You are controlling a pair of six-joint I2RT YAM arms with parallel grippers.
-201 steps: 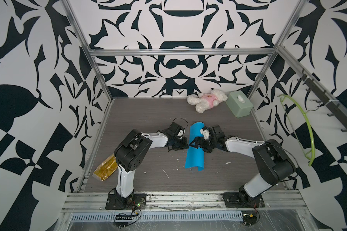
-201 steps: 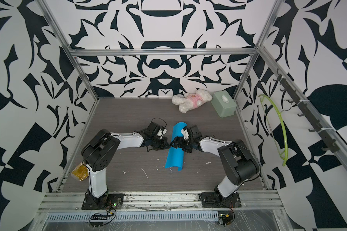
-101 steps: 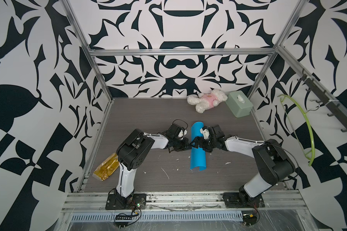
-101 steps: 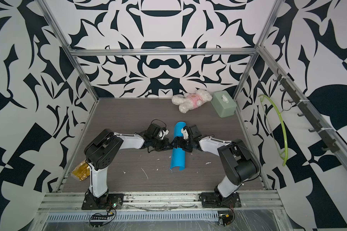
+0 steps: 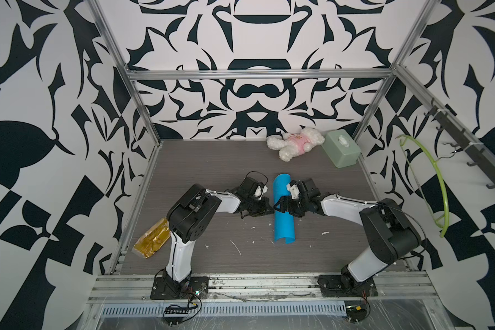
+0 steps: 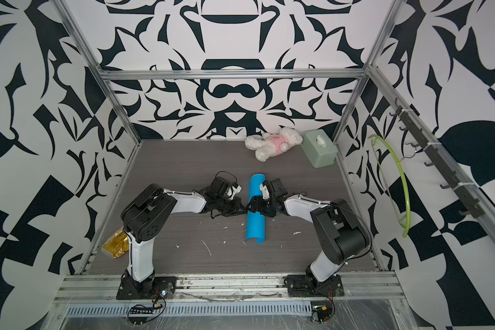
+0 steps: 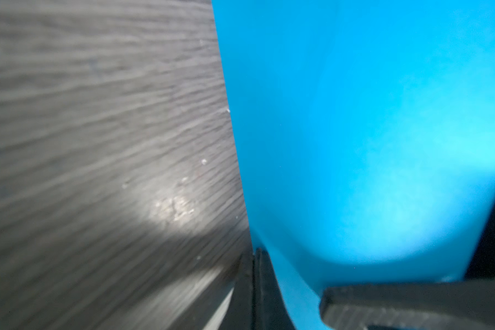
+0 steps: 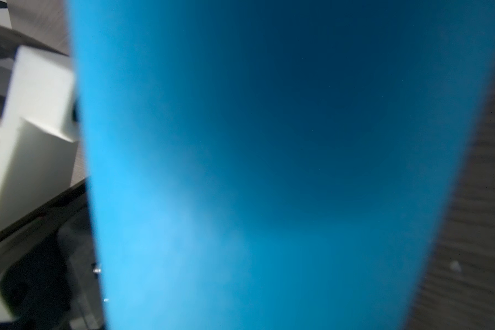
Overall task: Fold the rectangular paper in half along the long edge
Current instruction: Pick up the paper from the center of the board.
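Shut tight, the left gripper [image 5: 269, 211] touches the left long edge of the sky-blue rectangular paper [image 5: 284, 228]; whether it pinches the sheet I cannot tell. The right gripper [image 5: 279, 204] reaches over the sheet, jaws parted. The paper bows up near the middle of the grey wood-grain worktop [image 5: 212, 171], long edges running front to back. A white plush toy [image 5: 295, 143] and a pale green tissue box [image 5: 342, 150] lie by the back right corner.

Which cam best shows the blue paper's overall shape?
Both top views: the blue paper shows end to end there, curled into an arch on the table. Both wrist views give only a blurred blue close-up, with its ends cropped.
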